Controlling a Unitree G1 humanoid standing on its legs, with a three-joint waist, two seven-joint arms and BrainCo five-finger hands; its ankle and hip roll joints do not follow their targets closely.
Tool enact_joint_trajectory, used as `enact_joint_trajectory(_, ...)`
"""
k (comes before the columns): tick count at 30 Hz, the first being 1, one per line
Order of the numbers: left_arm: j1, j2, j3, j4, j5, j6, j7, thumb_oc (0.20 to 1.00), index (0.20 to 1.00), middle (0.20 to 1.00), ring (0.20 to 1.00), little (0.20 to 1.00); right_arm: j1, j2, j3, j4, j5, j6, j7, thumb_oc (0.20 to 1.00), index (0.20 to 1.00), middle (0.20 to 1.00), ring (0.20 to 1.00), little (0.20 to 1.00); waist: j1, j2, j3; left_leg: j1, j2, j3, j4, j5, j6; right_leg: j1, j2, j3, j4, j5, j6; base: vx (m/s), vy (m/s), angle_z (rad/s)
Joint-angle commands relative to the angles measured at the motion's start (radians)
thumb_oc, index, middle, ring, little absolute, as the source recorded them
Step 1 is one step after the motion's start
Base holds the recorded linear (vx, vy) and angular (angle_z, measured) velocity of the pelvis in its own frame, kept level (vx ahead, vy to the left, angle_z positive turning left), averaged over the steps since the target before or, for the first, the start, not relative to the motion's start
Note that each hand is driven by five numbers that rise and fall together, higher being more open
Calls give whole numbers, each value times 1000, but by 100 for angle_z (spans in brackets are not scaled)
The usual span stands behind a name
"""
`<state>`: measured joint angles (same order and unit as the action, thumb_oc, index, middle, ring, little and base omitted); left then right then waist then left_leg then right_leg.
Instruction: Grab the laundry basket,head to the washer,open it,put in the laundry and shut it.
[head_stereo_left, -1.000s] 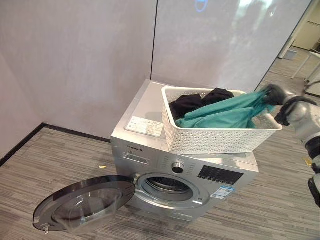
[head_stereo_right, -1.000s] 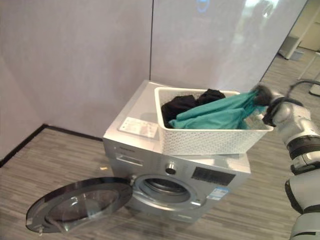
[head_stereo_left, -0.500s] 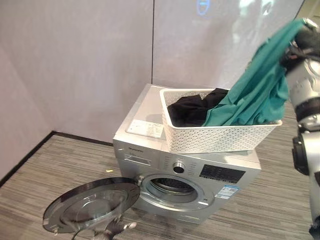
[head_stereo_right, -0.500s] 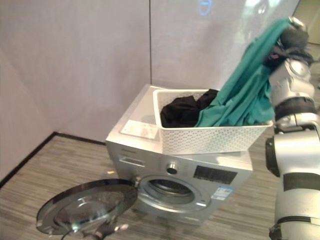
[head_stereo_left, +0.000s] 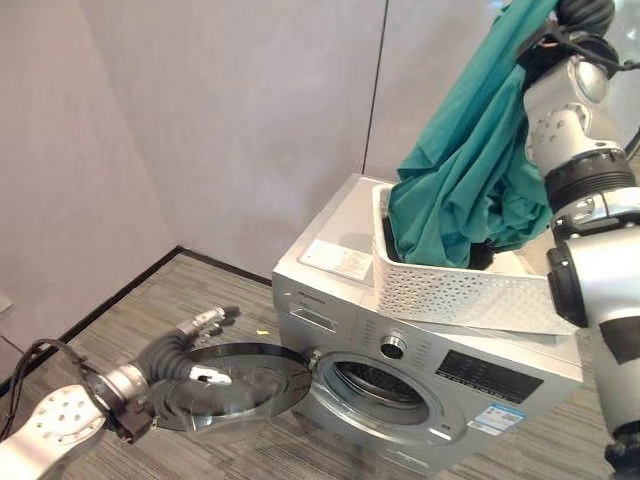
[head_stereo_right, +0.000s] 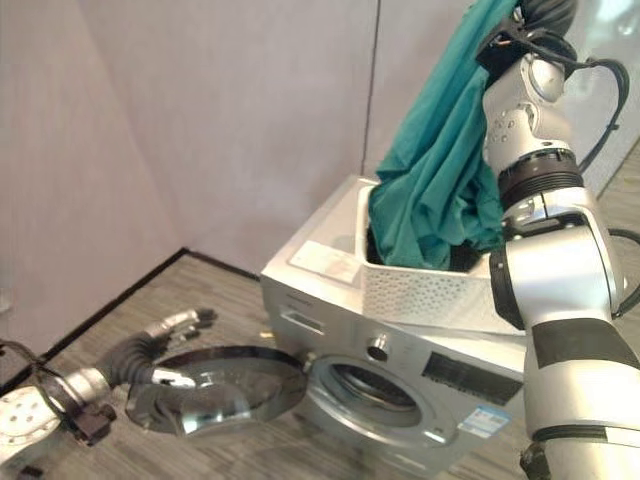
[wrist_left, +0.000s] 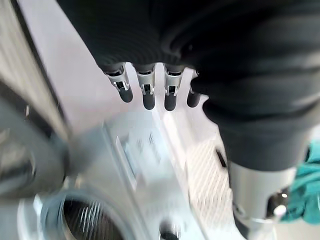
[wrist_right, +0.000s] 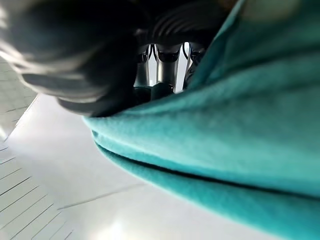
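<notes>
Head views: the right robot hand (head_stereo_left: 578, 14), fingers curled round a teal garment (head_stereo_left: 470, 170), held it high above the white basket (head_stereo_left: 455, 290) on the washer (head_stereo_left: 420, 370); the round door (head_stereo_left: 240, 385) stood open at left. The left robot hand (head_stereo_left: 205, 322) hovered beside the door.

Left wrist view: its fingers (wrist_left: 145, 92) were straight and empty.

Right wrist view: the teal cloth (wrist_right: 235, 130) hung from the closed fingers.

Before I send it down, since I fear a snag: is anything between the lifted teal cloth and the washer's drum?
The teal cloth hangs from the right hand with its lower end in the white basket. The door is swung open, the drum opening unobstructed.
</notes>
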<state>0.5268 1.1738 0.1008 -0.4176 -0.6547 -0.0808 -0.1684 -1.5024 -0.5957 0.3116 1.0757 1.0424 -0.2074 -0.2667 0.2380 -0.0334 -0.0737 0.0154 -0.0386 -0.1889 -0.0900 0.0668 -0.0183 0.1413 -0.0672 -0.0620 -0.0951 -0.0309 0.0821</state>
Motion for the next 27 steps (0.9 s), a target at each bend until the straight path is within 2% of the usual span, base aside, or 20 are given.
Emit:
enact_joint_trajectory(1,-61,68,93,-35,-148,-145,31,1000,1000,1000,1000,1000,-207,-54,58,28,64,-121,2,200,200,200,200,200,12,-79,-76,28,9,-72,12,-99,-35,13,-20,-14,8,-37,34,19,-12,48)
enact_joint_trajectory(6,-154,67,108,-54,-211,-171,49,1000,1000,1000,1000,1000,-258,-71,101,17,77,-144,-9,200,200,200,200,200,19,-97,-87,21,0,-109,14,-95,-41,24,-20,-46,8,-45,31,26,-6,31)
enact_joint_trajectory(9,-253,51,64,-64,-278,-183,52,1000,1000,1000,1000,1000,-295,-68,123,17,84,-158,-17,200,200,200,200,200,12,-110,-98,22,-3,-124,14,-95,-44,32,-20,-61,8,-47,29,38,9,22)
enact_joint_trajectory(11,-390,39,-39,-60,-322,-181,47,1000,1000,1000,1000,1000,-334,-67,147,-10,97,-184,-20,200,200,200,200,200,5,-117,-106,23,-6,-139,14,-96,-43,40,-21,-76,8,-50,29,38,10,17)
enact_joint_trajectory(14,-495,39,-121,-51,-334,-176,42,1000,1000,1000,1000,1000,-355,-75,164,-11,104,-196,-25,200,200,200,200,200,6,-123,-109,23,-10,-152,14,-98,-41,46,-22,-86,8,-53,29,31,8,14)
enact_joint_trajectory(21,-782,-6,-358,-15,-326,-191,48,1000,1000,1000,1000,1000,-403,-77,225,8,79,-187,-36,200,200,200,200,200,-6,-135,-117,24,-15,-160,17,-101,-38,53,-25,-94,8,-55,31,10,13,7)
enact_joint_trajectory(24,-963,-68,-514,30,-324,-190,60,1000,1000,1000,1000,1000,-410,-57,240,31,86,-177,-35,200,200,200,200,200,-9,-137,-120,25,-15,-159,20,-103,-35,57,-25,-91,8,-55,31,1,6,1)
enact_joint_trajectory(27,-1099,-127,-616,89,-311,-194,82,1000,1000,1000,1000,1000,-410,-50,242,44,88,-170,-39,200,200,200,200,200,-7,-139,-121,26,-15,-158,19,-103,-34,56,-25,-91,8,-56,33,0,0,0)
